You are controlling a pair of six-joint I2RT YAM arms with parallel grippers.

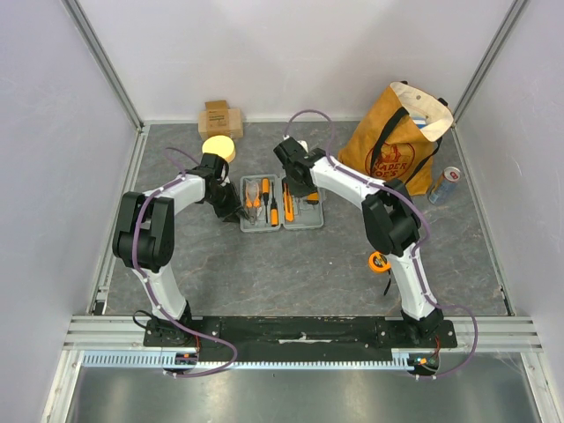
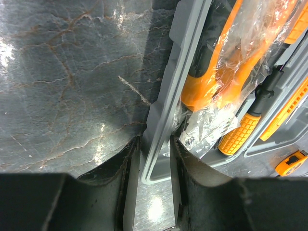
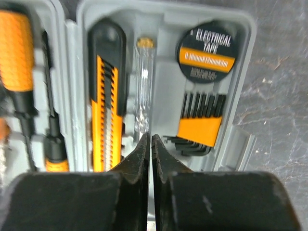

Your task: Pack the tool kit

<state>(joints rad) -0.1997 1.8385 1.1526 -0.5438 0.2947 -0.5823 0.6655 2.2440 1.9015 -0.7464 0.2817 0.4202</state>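
Jaws of the left gripper [image 2: 155, 144] pinched the tool kit [image 2: 167, 96] by its outer rim; the right gripper [image 3: 150, 139] (jaws nearly touching, empty) hung over its tray beside the utility knife [image 3: 106, 96].

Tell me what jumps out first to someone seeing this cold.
The open grey case mid-table, lined with orange-and-black tools. The left gripper grips its left rim, while the right gripper, shut, hangs over the case's right half. After that, the orange-brown tote standing at the back right.
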